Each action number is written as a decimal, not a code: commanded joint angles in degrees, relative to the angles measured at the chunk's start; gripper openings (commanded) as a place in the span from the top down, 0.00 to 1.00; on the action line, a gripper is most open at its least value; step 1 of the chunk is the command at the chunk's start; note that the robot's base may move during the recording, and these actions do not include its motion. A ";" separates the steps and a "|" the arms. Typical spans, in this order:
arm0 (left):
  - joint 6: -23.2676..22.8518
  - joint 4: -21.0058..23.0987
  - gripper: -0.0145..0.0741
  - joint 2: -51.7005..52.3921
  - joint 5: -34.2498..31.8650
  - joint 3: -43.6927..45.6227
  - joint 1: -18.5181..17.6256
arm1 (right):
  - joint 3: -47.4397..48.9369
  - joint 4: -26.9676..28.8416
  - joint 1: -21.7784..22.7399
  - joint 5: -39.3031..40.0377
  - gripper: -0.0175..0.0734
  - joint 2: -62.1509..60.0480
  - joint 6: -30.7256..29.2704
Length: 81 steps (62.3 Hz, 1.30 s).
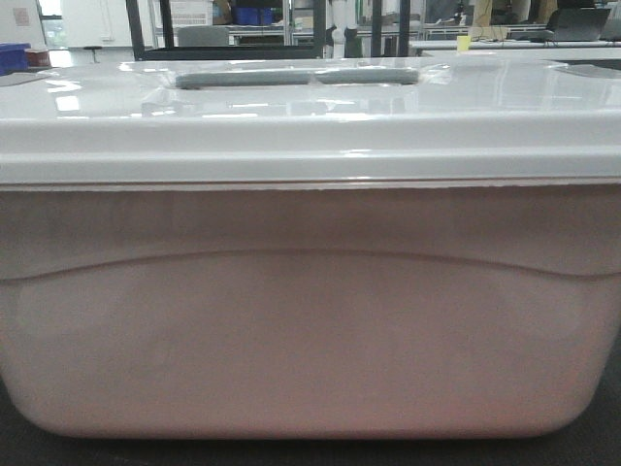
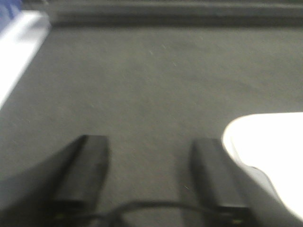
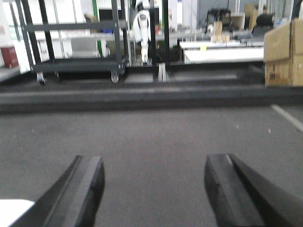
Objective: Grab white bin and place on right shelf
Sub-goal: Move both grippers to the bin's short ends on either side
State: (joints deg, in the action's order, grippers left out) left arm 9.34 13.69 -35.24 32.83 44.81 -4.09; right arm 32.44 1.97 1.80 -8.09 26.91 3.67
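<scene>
The white bin (image 1: 310, 320) fills the front view broadside and upright, long axis left to right, grey handle (image 1: 296, 76) along its top. Wrist views alone show dark floor (image 3: 151, 137) ahead: left gripper (image 2: 149, 179) spread wide, empty, bin corner at lower right; right gripper (image 3: 154, 189) likewise spread, empty.

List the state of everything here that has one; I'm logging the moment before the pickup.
white bin: upright on the dark floor, not gripped.
lid: on the bin, closed.
grey handle: lying flat on the lid.
left gripper: open, empty.
right gripper: open, empty, above the floor.
</scene>
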 commanded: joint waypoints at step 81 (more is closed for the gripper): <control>35.11 58.94 0.32 -44.81 43.85 8.28 18.17 | 19.33 68.01 20.43 -68.55 0.15 46.69 -45.30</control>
State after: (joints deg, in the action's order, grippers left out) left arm 43.08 66.88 -79.64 68.15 51.25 13.83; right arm 52.25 63.28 21.91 -68.81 73.48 -38.52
